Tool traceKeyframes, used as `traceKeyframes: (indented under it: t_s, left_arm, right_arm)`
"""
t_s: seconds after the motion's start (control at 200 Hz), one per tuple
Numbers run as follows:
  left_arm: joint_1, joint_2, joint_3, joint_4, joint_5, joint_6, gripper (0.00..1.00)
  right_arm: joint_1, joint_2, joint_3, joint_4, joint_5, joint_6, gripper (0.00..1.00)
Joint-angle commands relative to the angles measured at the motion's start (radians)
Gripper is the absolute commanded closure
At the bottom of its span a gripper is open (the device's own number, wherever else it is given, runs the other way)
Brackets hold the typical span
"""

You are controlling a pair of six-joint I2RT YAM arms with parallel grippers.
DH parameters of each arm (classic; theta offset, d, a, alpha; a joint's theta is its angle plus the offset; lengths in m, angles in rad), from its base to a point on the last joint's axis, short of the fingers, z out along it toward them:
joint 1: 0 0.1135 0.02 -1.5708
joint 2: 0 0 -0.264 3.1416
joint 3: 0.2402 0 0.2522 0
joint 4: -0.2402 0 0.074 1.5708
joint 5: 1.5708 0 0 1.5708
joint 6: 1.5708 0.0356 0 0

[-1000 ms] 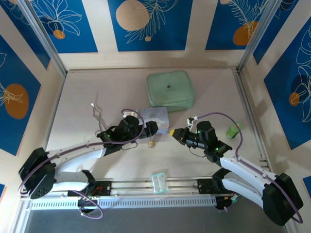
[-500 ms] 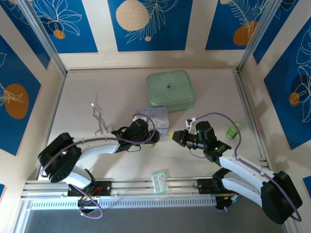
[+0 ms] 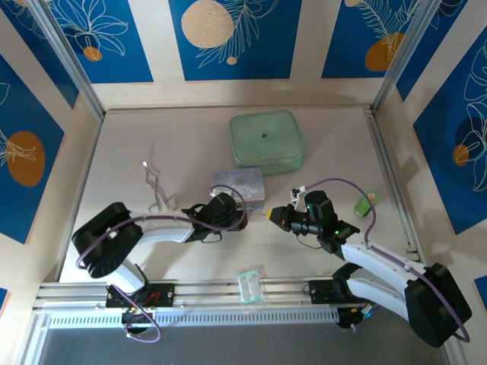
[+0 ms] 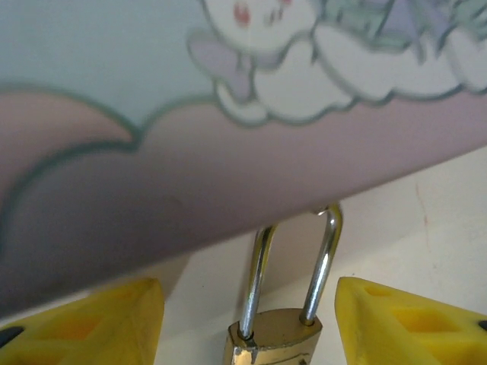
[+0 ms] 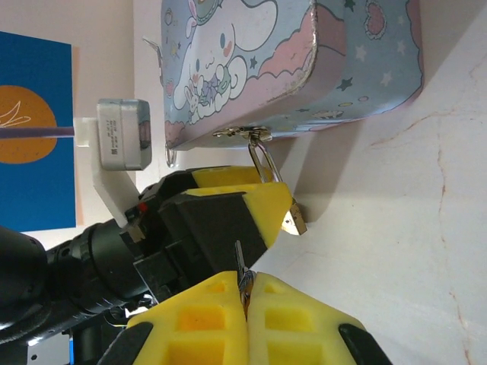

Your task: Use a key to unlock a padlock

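At 6 o'clock of the tin [image 3: 238,185], we see the padlock [image 4: 274,334] hooked through its hasp [image 5: 242,133], left gripper [image 4: 249,308] part-open astride it, untouching; right gripper [image 5: 245,287], at 3 o'clock, clamps the key [image 5: 239,262].

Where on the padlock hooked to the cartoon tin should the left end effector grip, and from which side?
Probably the brass body of the padlock, from the side away from the tin. The thin shackle is hooked into the tin's clasp and offers little to pinch; the body sits free between the left end effector's open fingers.
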Motion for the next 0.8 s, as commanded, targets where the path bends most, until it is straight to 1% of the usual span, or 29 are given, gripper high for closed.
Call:
traceKeyframes:
  t_s: [0.0,0.165,0.275,0.335,0.4,0.475,0.64,0.76,0.795]
  left_arm:
    - [-0.019,0.048,0.005,0.029,-0.02,-0.024,0.41]
    - [-0.052,0.063,0.013,0.051,-0.049,-0.052,0.48]
    - [-0.067,0.068,0.003,0.071,-0.059,-0.097,0.57]
    - [-0.072,0.07,-0.009,0.1,-0.055,-0.12,0.59]
    - [-0.075,0.069,-0.016,0.111,-0.06,-0.139,0.65]
    - [-0.078,0.061,-0.021,0.115,-0.072,-0.153,0.7]
    - [-0.078,0.029,-0.03,0.121,-0.086,-0.171,0.72]
    - [-0.079,0.001,-0.047,0.126,-0.104,-0.202,0.83]
    - [-0.079,0.001,-0.055,0.14,-0.111,-0.212,0.84]
  right_arm:
    - [0.0,0.003,-0.02,0.012,-0.015,0.007,1.0]
    - [0.001,0.003,-0.029,0.01,-0.011,0.011,1.0]
    - [0.002,0.007,-0.035,0.013,-0.006,0.016,1.0]
    - [0.004,0.007,-0.037,0.016,-0.005,0.018,1.0]
    - [0.004,0.01,-0.039,0.019,-0.005,0.02,1.0]
    - [0.008,0.012,-0.04,0.021,-0.002,0.023,1.0]
    - [0.019,0.024,-0.043,0.03,0.006,0.032,1.0]
    - [0.025,0.038,-0.046,0.048,0.009,0.04,1.0]
    - [0.028,0.042,-0.048,0.052,0.012,0.043,1.0]
